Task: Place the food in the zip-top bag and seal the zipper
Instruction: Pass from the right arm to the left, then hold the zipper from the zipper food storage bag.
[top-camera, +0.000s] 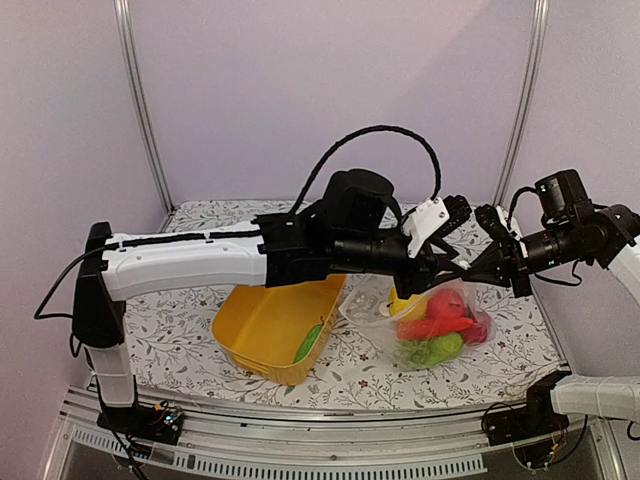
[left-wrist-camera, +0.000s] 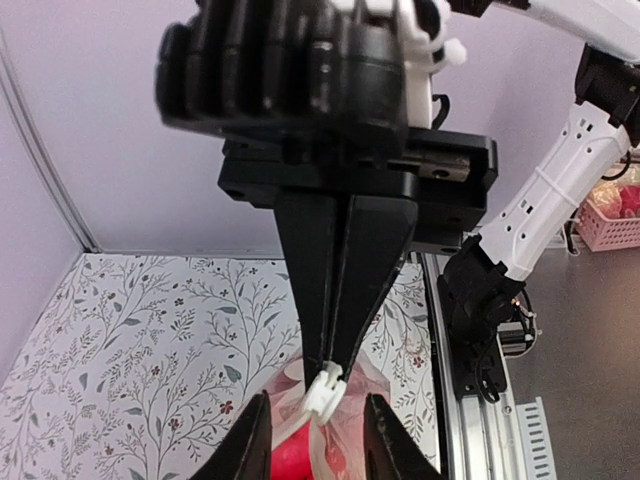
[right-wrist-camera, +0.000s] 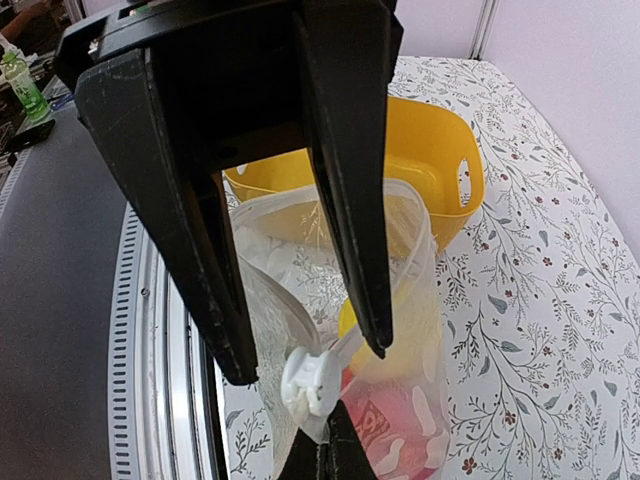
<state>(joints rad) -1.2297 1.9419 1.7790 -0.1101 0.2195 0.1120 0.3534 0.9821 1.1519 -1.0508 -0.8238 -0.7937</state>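
Most toy fruits (top-camera: 445, 305) fill the clear polka-dotted zip-top bag (top-camera: 365, 300) beside the yellow plastic basket (top-camera: 255, 325); one green piece (top-camera: 308, 343) lies in that basket; my right tool (right-wrist-camera: 321, 440) pinches the white zipper slider (right-wrist-camera: 305, 380); my left tool (left-wrist-camera: 317, 405) stands released astride the unsealed mouth.

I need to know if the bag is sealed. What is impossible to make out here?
- Zipper of the zip-top bag: top view, left gripper and right gripper cover the mouth; right wrist view shows it open well beyond the white slider.
- How many pieces of food: top view, they overlap behind crinkly plastic.
- Green item in the yellow basket: top view, too small to name.
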